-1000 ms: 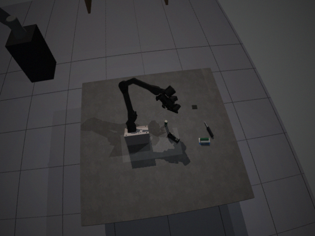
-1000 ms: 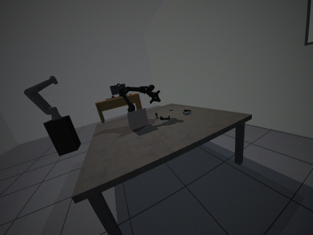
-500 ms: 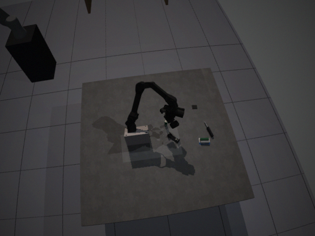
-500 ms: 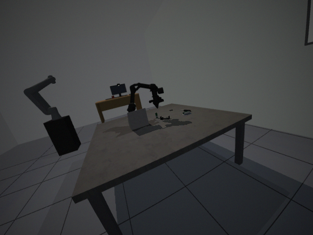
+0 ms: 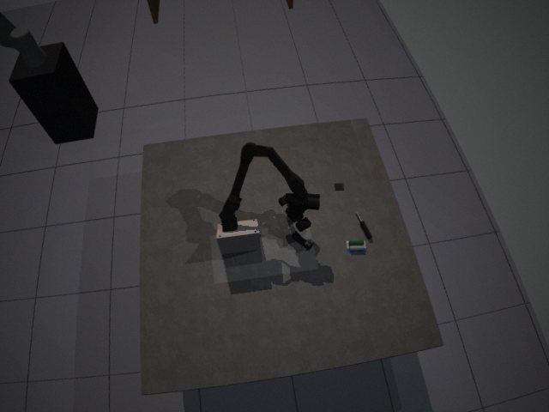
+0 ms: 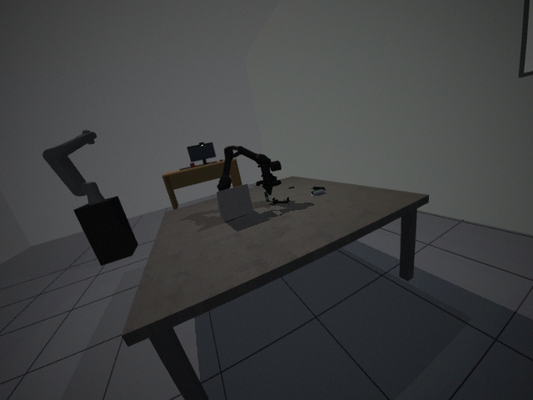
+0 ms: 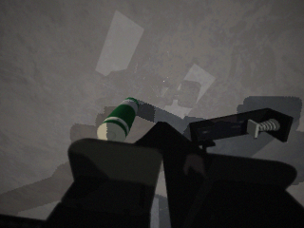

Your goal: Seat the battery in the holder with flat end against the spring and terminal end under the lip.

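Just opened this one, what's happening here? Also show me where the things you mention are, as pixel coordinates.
A black robot arm [image 5: 241, 181] [image 6: 247, 151] is at work on a table, on a job of seating a battery in a holder. Its gripper [image 7: 161, 125] is shut on nothing, close above the green-banded battery [image 7: 120, 120], which stands upright on the tabletop. The dark holder [image 5: 303, 241] [image 6: 281, 201] [image 7: 223, 127] with its spring lies beside it with no battery in it. So the battery is neither picked up nor seated.
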Controlling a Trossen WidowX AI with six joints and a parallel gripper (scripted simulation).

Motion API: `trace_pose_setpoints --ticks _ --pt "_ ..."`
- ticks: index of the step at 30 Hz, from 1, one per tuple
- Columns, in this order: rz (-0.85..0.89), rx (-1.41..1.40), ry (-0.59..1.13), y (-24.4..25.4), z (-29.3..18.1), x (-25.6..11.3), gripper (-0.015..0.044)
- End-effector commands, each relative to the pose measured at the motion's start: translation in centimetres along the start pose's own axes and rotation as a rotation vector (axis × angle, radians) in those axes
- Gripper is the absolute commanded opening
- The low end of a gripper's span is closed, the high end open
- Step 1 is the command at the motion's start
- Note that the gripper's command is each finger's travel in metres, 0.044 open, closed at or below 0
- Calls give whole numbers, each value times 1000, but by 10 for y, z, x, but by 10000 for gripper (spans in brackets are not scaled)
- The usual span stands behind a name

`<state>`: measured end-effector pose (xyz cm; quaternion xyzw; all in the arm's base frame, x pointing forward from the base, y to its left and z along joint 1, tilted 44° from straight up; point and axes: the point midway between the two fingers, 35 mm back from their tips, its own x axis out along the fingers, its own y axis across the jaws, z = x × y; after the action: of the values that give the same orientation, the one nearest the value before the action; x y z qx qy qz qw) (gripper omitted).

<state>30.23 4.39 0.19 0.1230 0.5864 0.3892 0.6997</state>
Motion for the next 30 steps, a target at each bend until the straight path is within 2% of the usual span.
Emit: trace_pose_setpoints --ticks 1,30 --pt "0 6 -10 4 1 0 0" --pt "1 7 -10 51 2 -1 0"
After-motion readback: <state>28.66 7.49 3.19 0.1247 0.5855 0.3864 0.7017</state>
